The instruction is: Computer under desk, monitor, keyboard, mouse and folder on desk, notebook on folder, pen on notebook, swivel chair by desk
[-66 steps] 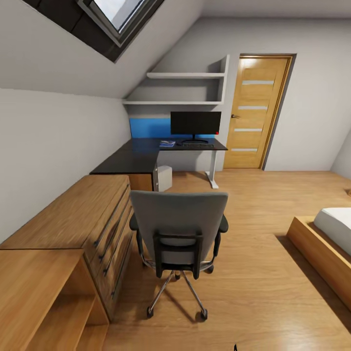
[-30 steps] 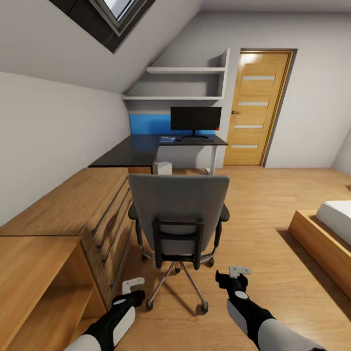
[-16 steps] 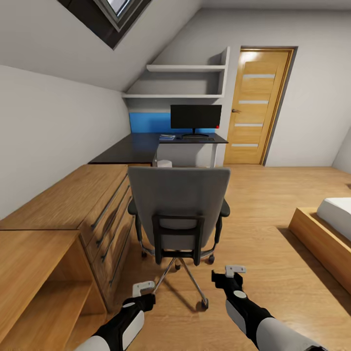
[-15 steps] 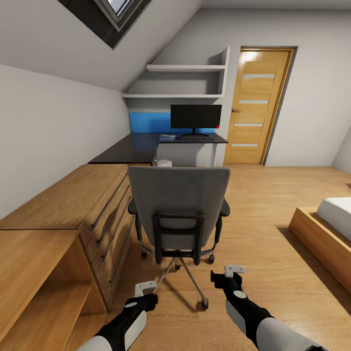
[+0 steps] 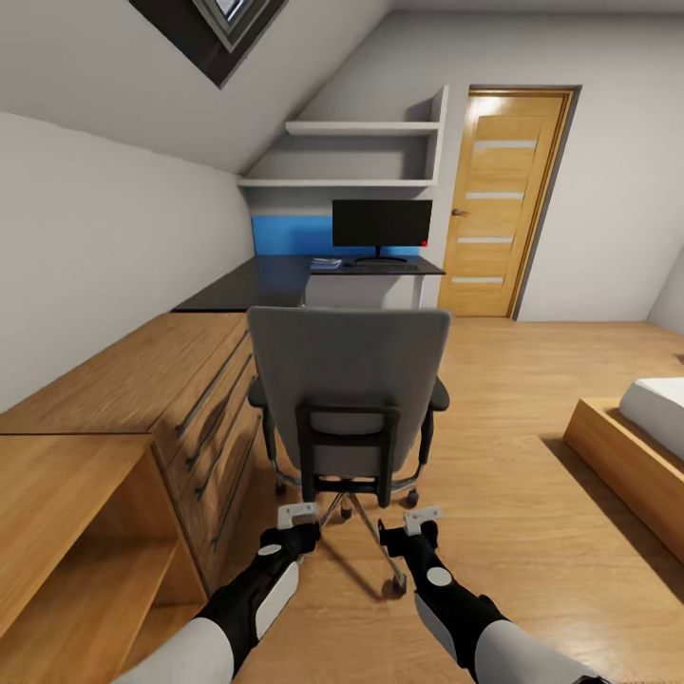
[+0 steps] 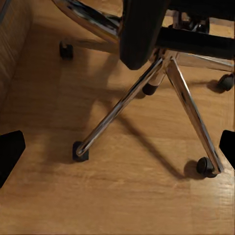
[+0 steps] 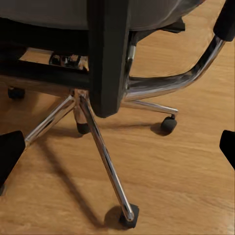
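The grey-backed swivel chair (image 5: 348,380) stands right in front of me with its back toward me; its chrome star base (image 6: 127,98) and castors (image 7: 128,214) show close in both wrist views. The backrest hides the seat and any folder on it. My left gripper (image 5: 297,518) and right gripper (image 5: 421,521) hang open low behind the chair base, apart from it. Far behind, the black desk (image 5: 275,277) carries the monitor (image 5: 382,223), a dark keyboard (image 5: 385,267) and a blue notebook-like item (image 5: 325,262).
A long wooden dresser (image 5: 142,389) and an open shelf unit (image 5: 76,551) line the left wall. A bed on a wooden frame (image 5: 636,446) sits at the right. A wooden door (image 5: 499,199) and wall shelves (image 5: 366,152) stand at the back. Open floor lies right of the chair.
The view has moved closer to the chair. Both arms have come into view and shifted inward and forward toward the chair base.
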Robot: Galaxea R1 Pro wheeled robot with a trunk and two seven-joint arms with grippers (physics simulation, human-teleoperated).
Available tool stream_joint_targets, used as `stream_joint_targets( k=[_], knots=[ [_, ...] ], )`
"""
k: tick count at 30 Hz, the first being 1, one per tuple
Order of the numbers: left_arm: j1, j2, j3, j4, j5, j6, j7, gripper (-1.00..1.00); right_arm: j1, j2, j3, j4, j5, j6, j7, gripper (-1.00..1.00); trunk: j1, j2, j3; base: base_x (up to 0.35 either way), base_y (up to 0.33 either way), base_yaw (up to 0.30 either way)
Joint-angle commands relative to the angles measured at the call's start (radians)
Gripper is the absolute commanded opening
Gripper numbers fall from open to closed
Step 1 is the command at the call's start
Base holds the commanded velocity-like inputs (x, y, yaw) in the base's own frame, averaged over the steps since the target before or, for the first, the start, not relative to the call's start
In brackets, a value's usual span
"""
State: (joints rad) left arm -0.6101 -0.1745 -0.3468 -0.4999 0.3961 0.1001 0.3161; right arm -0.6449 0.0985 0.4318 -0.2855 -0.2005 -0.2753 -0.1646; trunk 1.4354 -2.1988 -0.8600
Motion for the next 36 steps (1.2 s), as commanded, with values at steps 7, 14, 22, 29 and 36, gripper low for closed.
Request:
stream_joint_targets(
  k=[7,14,22,29,36],
  knots=[
    [-0.065,0.000,-0.002,-0.002,0.004,0.101,0.008,1.00,-0.001,0.023,0.011,0.000,-0.006,-0.109,-0.091,1.00,0.027,-0.050,-0.023,0.000,0.000,0.000],
    [-0.083,0.000,0.003,-0.005,0.005,0.136,0.005,1.00,-0.001,0.025,0.009,-0.011,-0.007,-0.136,-0.099,1.00,0.054,-0.099,-0.045,0.000,0.000,0.000],
    [-0.086,0.000,0.009,0.018,0.007,0.116,-0.002,1.00,0.002,0.023,0.007,-0.017,-0.003,-0.141,-0.097,1.00,0.084,-0.155,-0.070,0.000,0.000,0.000],
    [-0.086,0.000,0.007,0.045,0.006,0.014,-0.002,1.00,0.003,0.023,0.007,-0.018,-0.001,-0.142,-0.097,1.00,0.096,-0.176,-0.080,0.000,0.000,0.000],
    [-0.087,0.000,0.001,0.143,0.003,-0.147,-0.003,1.00,0.005,0.024,0.009,-0.013,0.000,-0.193,-0.096,1.00,0.096,-0.176,-0.080,0.134,0.000,0.000]
  ],
)
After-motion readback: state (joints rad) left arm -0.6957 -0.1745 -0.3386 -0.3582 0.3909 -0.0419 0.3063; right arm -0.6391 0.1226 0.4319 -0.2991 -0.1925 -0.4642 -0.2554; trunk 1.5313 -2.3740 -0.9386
